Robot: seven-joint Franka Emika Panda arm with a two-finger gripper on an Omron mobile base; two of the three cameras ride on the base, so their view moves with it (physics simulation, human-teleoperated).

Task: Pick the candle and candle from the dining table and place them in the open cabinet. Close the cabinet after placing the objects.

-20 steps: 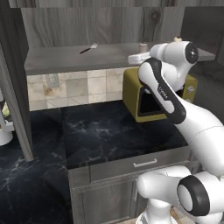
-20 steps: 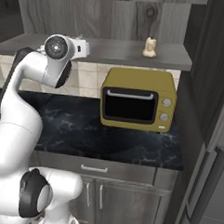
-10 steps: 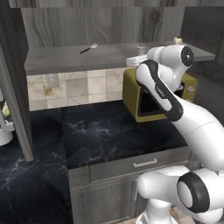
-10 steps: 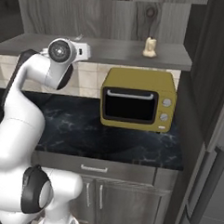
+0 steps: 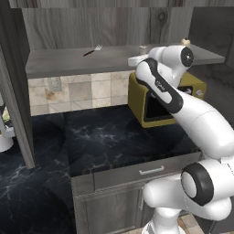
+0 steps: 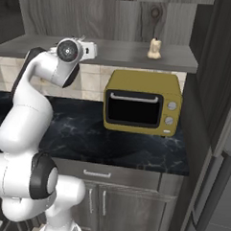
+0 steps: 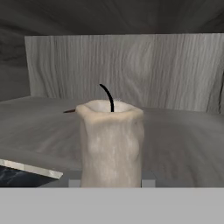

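Gripper (image 7: 111, 181) clamped shut on a cream candle (image 7: 111, 146), seen close up in the hand view with its black curved wick upright between the 2 fingertips. Held out over the front part of the cabinet shelf (image 5: 64, 61), level with it, at the end of the white arm (image 5: 164, 87). From the left in the left base view: dark grey cabinet side panel (image 5: 16, 91), then a small fork-like utensil (image 5: 92, 50) lying on the shelf, then the wrist with the held candle, whose top just peeks out beside it at (image 5: 143, 47). Further right, second candle (image 6: 155, 48) standing upright on the right part of the same shelf, well apart from the gripper. Below the shelf, yellow microwave (image 6: 142, 102) on the black marbled counter (image 6: 83, 135). At far right in the right base view, dark grey side panel and grey refrigerator with a long vertical handle.
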